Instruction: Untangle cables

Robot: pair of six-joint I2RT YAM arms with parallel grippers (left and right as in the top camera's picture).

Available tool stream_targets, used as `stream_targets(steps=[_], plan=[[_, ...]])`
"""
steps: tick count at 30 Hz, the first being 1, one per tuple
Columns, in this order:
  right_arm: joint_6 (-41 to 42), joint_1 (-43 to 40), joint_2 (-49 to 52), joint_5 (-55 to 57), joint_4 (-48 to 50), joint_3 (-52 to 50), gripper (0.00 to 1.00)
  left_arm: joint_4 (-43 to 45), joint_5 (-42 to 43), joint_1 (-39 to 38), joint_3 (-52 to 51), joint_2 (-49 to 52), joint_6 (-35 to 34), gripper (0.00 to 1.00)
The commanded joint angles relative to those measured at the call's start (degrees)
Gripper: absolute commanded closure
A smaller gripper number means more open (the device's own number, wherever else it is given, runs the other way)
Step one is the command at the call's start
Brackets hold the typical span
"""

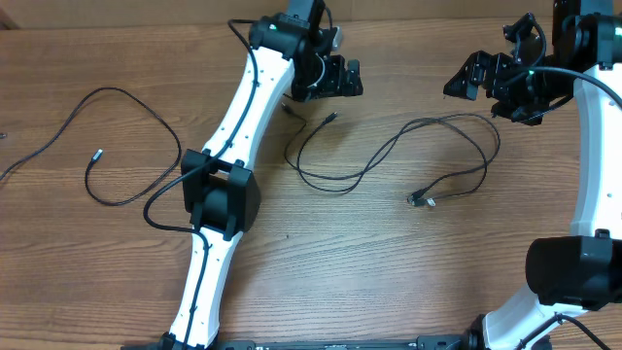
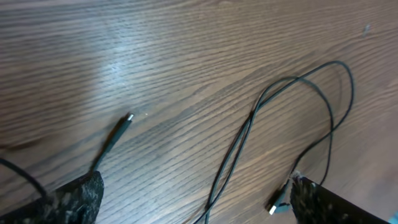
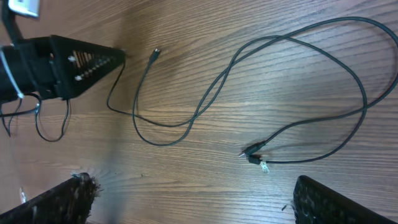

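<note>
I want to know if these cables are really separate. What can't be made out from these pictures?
- Overhead: the left cable runs off the left edge; its far end is cut off.
- Overhead: where the middle cables run side by side, which lies on top is too thin to tell.
- All views: the plugs are too small to tell their type.

Table [image 1: 87,282] holds three cables, two of them lying together

Left cable [image 1: 102,89]: open loop on the table's left part, its plug tip [image 1: 95,153] lying within the curve

Left arm [image 1: 233,126] reaches diagonally over the table between the left cable and the right pair

Right pair of cables: long run over centre and right. Its far bend lies just nearside of the right gripper [image 1: 465,78]. Two plug ends lie near the left gripper [image 1: 352,78], on its near side. The other two plug ends lie nearer the bases, centre-right
</note>
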Motion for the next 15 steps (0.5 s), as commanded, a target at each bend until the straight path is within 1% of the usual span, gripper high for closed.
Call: stream_targets(steps=[1,5,12,13,15], plan=[[-0.3,0.3,0.1,0.1,0.2,-0.2,0.00,0.8,-3.0,-0.7,0.0,3.2,-2.1,0.12],[-0.3,0.3,0.1,0.2,0.0,-0.2,0.00,0.7,-2.9,-0.7,0.0,4.6,-2.7,0.18],[-0.2,0.6,0.1,0.1,0.0,-0.2,0.00,0.7,-2.3,-1.7,-0.7,5.7,-2.6,0.20],[-0.2,0.6,0.1,0.1,-0.3,-0.2,0.00,0.8,-2.3,-1.9,-1.0,5.9,-2.9,0.23],[-0.3,0.6,0.1,0.6,-0.7,-0.2,0.00,0.7,-2.3,-2.0,-1.1,6.1,-3.5,0.27]])
